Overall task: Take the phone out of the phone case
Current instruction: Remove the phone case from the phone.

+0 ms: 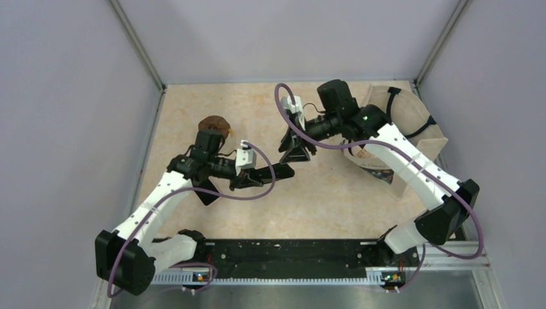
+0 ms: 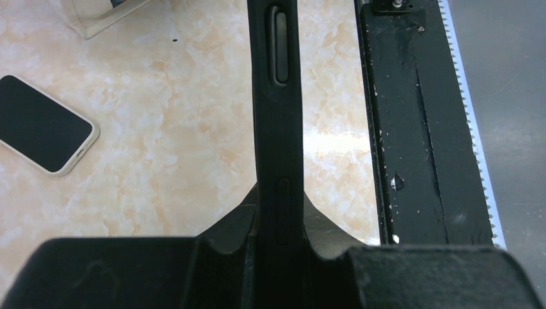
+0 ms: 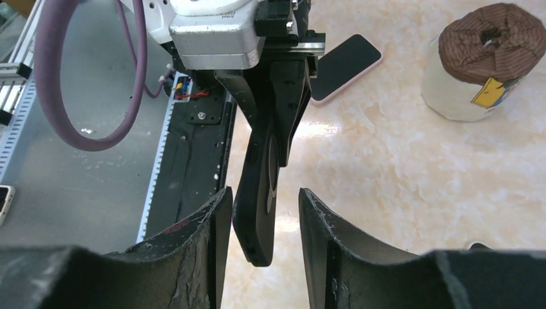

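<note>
Though the worktop (image 2: 193, 148) is glossy beige marble-look, the phone case (image 2: 277, 129) is matte black rubber, slim with a raised side button, pinched edge-on in the left gripper (image 2: 278, 206). The right gripper (image 3: 264, 199) hangs spread around its rounded end. A phone (image 2: 42, 122), dark glass with a cream rim, lies flat on the worktop. The yellow label (image 3: 489, 93) on the white tub (image 3: 463, 84) is unreadable.

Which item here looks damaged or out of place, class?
The right gripper has fingers that look ridged but whole. Nothing is spilled; the phone lies flat on the table, apart from the black case in the left gripper.
</note>
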{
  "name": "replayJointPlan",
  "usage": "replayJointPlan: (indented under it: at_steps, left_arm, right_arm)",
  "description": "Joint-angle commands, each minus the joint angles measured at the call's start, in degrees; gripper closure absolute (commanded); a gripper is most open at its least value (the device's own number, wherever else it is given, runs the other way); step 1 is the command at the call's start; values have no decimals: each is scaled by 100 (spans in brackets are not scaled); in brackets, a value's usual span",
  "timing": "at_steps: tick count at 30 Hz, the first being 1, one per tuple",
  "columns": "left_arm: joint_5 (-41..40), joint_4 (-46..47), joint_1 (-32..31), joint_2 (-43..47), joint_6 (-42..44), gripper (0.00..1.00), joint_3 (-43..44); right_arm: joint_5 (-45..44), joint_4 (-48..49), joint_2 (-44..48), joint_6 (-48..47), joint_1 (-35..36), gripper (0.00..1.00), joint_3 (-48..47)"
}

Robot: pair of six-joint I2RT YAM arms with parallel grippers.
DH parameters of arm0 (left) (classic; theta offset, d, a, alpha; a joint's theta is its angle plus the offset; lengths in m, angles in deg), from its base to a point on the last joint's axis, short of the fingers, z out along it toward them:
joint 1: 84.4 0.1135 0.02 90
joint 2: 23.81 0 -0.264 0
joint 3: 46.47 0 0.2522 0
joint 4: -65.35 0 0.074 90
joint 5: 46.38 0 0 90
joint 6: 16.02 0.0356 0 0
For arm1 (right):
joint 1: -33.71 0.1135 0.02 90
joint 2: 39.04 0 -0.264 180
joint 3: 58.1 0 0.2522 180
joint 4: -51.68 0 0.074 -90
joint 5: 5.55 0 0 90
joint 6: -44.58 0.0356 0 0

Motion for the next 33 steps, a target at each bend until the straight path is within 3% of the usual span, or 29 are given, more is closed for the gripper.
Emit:
replayJointPlan:
  at_steps: [1,21,33]
  left_arm:
    - [229,355,-35,132,-72,100,58]
    - [235,382,-33,153,-111,100,33]
    - [761,-98,-45,186,534,100,91]
  right_arm:
    - [194,230,18,29,-18,59,56]
    - [46,228,121,-83,-16,61,364]
    - [-399,318,121,-136,-20,71,495]
